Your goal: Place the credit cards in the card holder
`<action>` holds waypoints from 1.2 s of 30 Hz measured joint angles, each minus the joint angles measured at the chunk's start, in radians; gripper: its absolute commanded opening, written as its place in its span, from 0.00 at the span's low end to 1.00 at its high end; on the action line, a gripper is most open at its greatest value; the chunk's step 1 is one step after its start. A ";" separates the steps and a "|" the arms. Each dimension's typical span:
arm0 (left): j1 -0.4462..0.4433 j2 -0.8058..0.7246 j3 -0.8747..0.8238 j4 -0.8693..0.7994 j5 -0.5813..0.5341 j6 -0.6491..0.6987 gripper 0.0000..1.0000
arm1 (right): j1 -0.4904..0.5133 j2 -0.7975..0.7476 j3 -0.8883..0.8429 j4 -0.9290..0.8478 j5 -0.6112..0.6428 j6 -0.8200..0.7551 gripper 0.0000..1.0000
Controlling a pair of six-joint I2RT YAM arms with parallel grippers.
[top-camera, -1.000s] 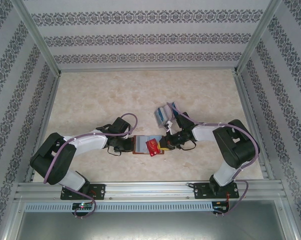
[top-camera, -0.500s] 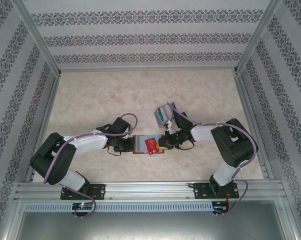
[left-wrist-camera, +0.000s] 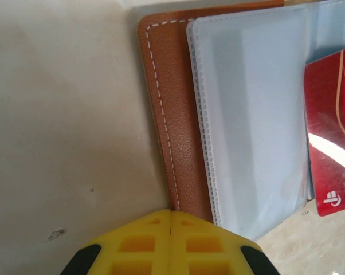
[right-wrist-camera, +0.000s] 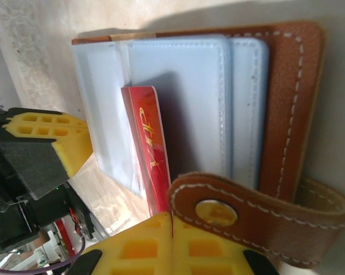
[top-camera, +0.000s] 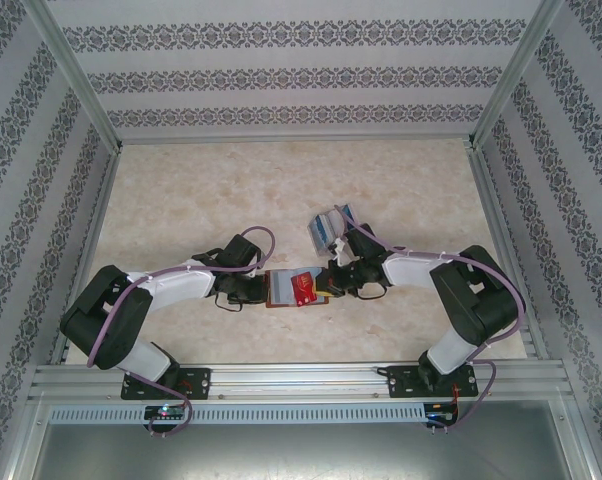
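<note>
The card holder lies open on the table between both arms, brown leather outside and pale grey pockets inside. My left gripper is shut, its yellow tips touching the holder's left brown edge; it grips nothing. My right gripper is shut on a red credit card, which stands tilted on edge with its far end at a pale pocket. The holder's clasp tab rests over the right finger. More credit cards, silver and blue, lie in a small pile behind the right gripper.
Patterned walls and aluminium frame posts enclose the marble-look table. A metal rail runs along the near edge by the arm bases. Open table stretches behind and left of the holder.
My right gripper has moved a little to the left with the red card, bringing it further over the open holder. The left arm has stayed put.
</note>
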State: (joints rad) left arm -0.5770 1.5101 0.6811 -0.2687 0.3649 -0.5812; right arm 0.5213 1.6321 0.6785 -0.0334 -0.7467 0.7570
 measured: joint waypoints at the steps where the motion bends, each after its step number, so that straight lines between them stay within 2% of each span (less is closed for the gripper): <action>1: 0.000 0.000 0.000 0.000 0.000 0.000 0.00 | 0.006 0.000 0.000 -0.004 0.002 0.001 0.00; 14: 0.000 0.000 0.000 0.000 -0.001 0.009 0.00 | 0.014 0.028 0.004 -0.019 0.010 -0.001 0.00; 36: 0.000 0.000 0.000 0.000 0.000 0.013 0.00 | 0.085 0.029 0.030 0.121 0.174 0.095 0.00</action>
State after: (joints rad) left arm -0.5770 1.5101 0.6811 -0.2687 0.3649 -0.5682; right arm 0.6060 1.6615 0.7086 0.0875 -0.5724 0.8524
